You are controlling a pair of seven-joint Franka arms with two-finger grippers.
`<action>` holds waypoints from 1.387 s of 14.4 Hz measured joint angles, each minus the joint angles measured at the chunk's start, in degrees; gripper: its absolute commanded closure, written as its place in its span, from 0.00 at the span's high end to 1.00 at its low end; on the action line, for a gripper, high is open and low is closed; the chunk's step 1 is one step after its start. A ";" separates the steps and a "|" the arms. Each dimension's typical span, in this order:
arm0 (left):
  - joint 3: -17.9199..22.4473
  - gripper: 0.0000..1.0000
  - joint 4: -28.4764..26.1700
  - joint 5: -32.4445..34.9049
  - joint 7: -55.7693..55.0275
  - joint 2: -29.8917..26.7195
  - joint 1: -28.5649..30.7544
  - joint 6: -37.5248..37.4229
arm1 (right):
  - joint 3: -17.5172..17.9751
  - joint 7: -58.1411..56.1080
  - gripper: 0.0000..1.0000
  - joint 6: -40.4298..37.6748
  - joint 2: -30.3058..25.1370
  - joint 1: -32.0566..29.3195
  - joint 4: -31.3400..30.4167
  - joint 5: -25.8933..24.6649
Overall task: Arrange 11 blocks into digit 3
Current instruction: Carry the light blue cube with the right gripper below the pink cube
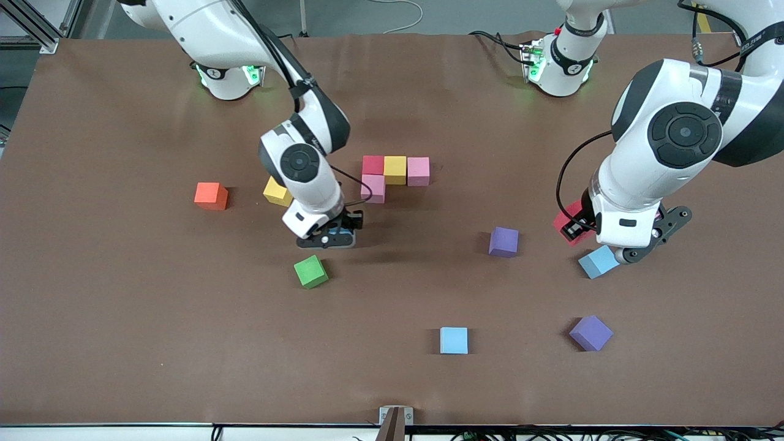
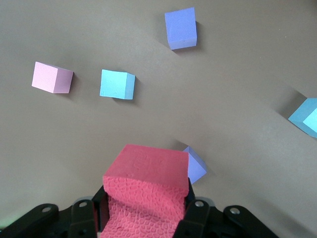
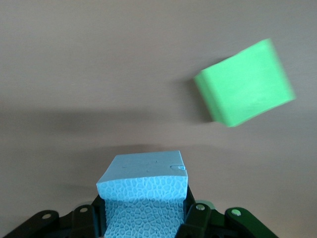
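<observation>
My left gripper [image 1: 576, 228] hangs over the table at the left arm's end, shut on a red block [image 2: 148, 183]. My right gripper [image 1: 329, 236] is low over the table's middle, shut on a light blue block [image 3: 143, 193], with a green block [image 1: 310, 271] [image 3: 243, 83] lying beside it, nearer the camera. A red block [image 1: 373, 165], a yellow block [image 1: 395, 169] and a pink block [image 1: 418, 171] form a row, and a second pink block [image 1: 373, 188] touches the red one on its camera side.
Loose on the table lie an orange block [image 1: 211, 196], a yellow block [image 1: 277, 192], a purple block [image 1: 503, 241], a light blue block [image 1: 598, 261] just under the left hand, another light blue block [image 1: 454, 340] and another purple block [image 1: 591, 332].
</observation>
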 measured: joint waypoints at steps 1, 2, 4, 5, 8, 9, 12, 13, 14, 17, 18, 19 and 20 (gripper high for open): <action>0.00 0.31 0.00 0.00 0.00 0.00 0.00 0.00 | 0.00 0.08 0.00 0.03 1.31 0.67 1.15 0.83; 0.00 0.31 0.00 0.00 0.00 0.00 0.00 0.00 | 0.01 0.09 0.00 0.03 2.27 1.22 1.85 1.31; 0.00 0.31 0.00 0.00 0.00 0.00 0.00 0.00 | 0.04 0.36 0.00 0.03 3.38 2.53 2.35 1.86; 0.00 0.31 0.00 0.00 0.00 0.00 0.00 0.00 | 0.05 0.83 0.00 0.03 3.61 3.20 2.35 1.92; 0.00 0.31 0.00 0.00 0.00 0.00 0.00 0.00 | 0.06 3.05 0.00 0.02 3.90 4.90 2.35 1.94; 0.00 0.31 0.00 0.00 0.00 0.00 0.00 0.00 | 0.05 3.57 0.00 -0.02 3.97 5.13 2.33 1.95; 0.00 0.31 0.00 0.00 0.00 0.00 0.00 0.00 | 0.04 4.64 0.01 -0.34 4.28 5.40 1.53 1.96; 0.00 0.31 0.00 0.00 0.00 0.00 0.00 0.00 | 0.00 5.13 0.01 -0.34 4.30 5.40 0.97 1.97; 0.00 0.31 0.00 0.00 0.00 0.00 0.00 0.00 | -0.03 5.84 0.01 -0.34 4.31 5.40 0.59 1.97; 0.00 0.31 0.00 0.00 0.00 0.00 0.00 0.00 | -0.01 7.49 0.01 -0.31 4.31 5.50 0.42 1.97; 0.00 0.31 0.00 0.00 0.00 0.00 0.00 0.00 | 0.02 8.02 0.01 -0.26 4.31 5.75 0.42 1.97; 0.00 0.31 0.00 0.00 0.00 0.00 0.00 0.00 | 0.02 8.58 0.01 -0.21 4.31 6.11 0.42 1.97; 0.00 0.31 0.00 0.00 0.00 0.00 0.00 0.00 | 0.03 8.92 0.01 -0.08 4.30 6.44 0.39 1.97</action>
